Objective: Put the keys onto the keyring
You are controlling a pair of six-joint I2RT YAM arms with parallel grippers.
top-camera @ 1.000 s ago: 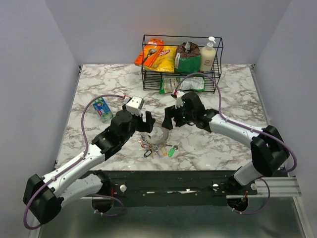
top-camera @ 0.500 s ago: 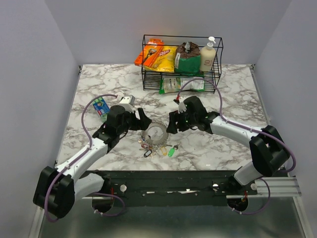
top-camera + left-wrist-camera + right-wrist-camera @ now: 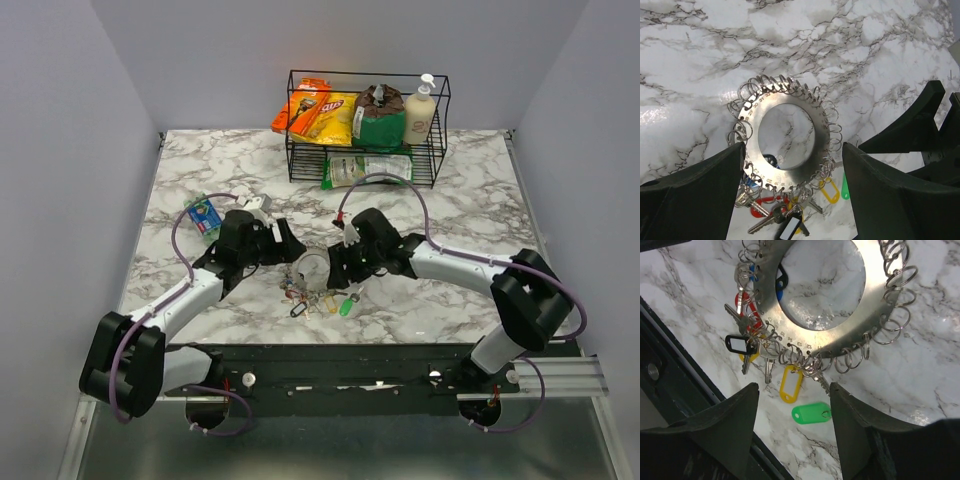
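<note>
The keyring [image 3: 312, 266] is a flat silvery disc with a big hole and many small split rings round its rim, lying on the marble table. It shows in the left wrist view [image 3: 823, 132] and the right wrist view [image 3: 835, 343]. Keys and tags [image 3: 312, 300] hang at its near edge: red, black and yellow tags [image 3: 829, 190] and silver keys [image 3: 765, 220]. A green tag [image 3: 811, 413] lies just off the disc by a key's tip. My left gripper [image 3: 285, 246] [image 3: 792, 150] is open above the disc. My right gripper [image 3: 338, 266] [image 3: 792, 387] is open over the yellow tag [image 3: 791, 384].
A black wire rack [image 3: 368, 150] stands at the back with chip bags, a green packet and a soap bottle [image 3: 420, 112]. A small blue-green box [image 3: 204, 215] lies left of the left arm. The table's dark front rail [image 3: 340, 355] runs just below the keys.
Both grippers have closed in on the keyring: the left wrist has swung down, the right gripper has moved left and nearer. The keyring and keys have not moved.
</note>
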